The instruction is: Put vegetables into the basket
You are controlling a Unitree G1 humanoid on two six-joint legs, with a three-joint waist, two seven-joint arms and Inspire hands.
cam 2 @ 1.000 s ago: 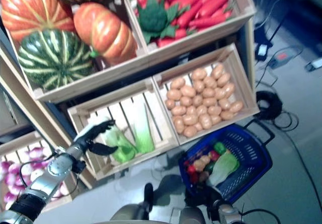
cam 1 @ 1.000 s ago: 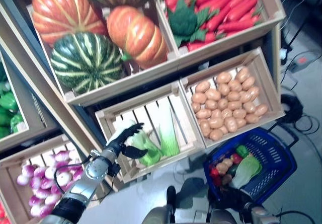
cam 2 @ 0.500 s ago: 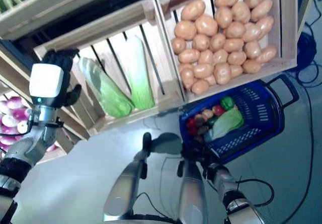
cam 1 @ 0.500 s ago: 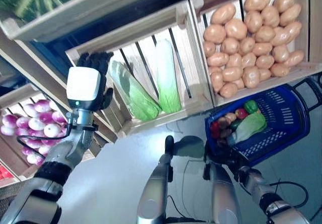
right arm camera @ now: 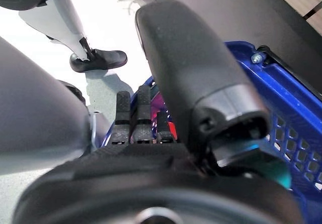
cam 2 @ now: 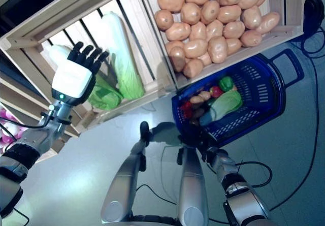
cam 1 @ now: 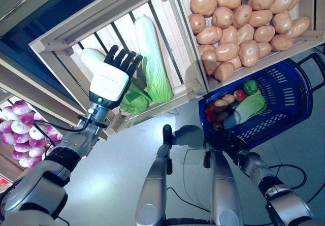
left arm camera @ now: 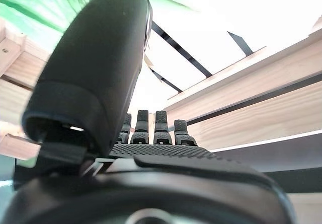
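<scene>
Two long pale-green cabbages lie in a slatted wooden crate (cam 1: 76,29). My left hand (cam 1: 109,81) hovers open, fingers spread, over the left cabbage (cam 1: 133,98) and hides much of it. The right cabbage (cam 1: 152,63) lies clear beside it. Past the left hand (left arm camera: 95,68) in its wrist view show green leaves (left arm camera: 40,2) and crate slats. The blue basket (cam 1: 299,99) hangs at the lower right with a cabbage (cam 1: 246,109), a green pepper (cam 1: 250,87) and small vegetables in it. My right hand (cam 1: 227,138) is open at its near side; its wrist view shows the thumb (right arm camera: 196,68) against the blue rim (right arm camera: 297,113).
A crate full of potatoes (cam 1: 238,23) sits right of the cabbage crate, directly above the basket. Purple onions (cam 1: 18,134) fill a lower crate at the far left. Grey floor lies below the shelves.
The camera has tilted, shifting the whole picture. My left hand has moved from the crate's left rim rightward over the left cabbage. The basket stays beside my open right hand.
</scene>
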